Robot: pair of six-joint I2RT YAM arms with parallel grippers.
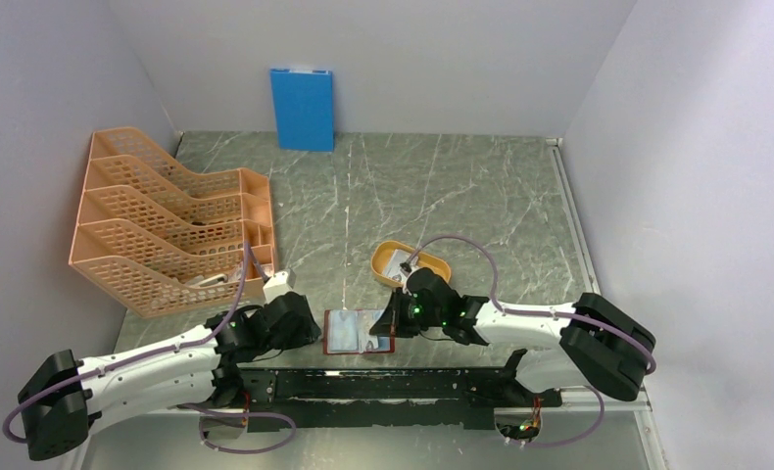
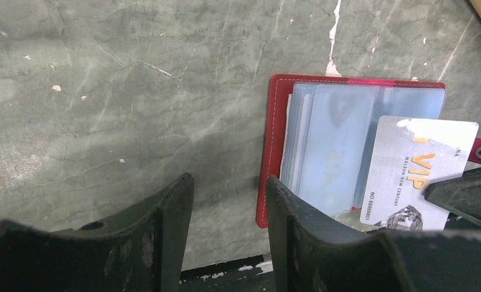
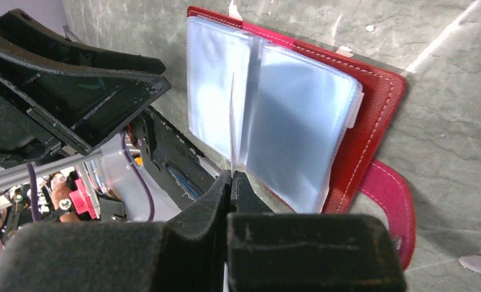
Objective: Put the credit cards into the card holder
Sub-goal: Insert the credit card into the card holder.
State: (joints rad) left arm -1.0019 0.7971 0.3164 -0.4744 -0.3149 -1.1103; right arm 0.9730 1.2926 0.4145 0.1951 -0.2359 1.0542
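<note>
The card [image 2: 417,173], clamped edge-on in the right gripper [image 3: 231,181], meets the open holder [image 3: 375,115] just ahead of its tips and may buckle or shove the holder aside, since the left gripper [image 2: 229,201], jaws apart, only sits at its corner.

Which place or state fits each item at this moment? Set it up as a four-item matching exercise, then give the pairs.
Items:
1. card holder
2. VIP card
3. blue board
4. file rack

Places or states:
A. upright at the far edge of the table
B. lying open, clear pockets showing
C. on the left side, orange mesh
D. pinched in the shut right gripper

Pairs: 1-B; 2-D; 3-A; 4-C
</note>
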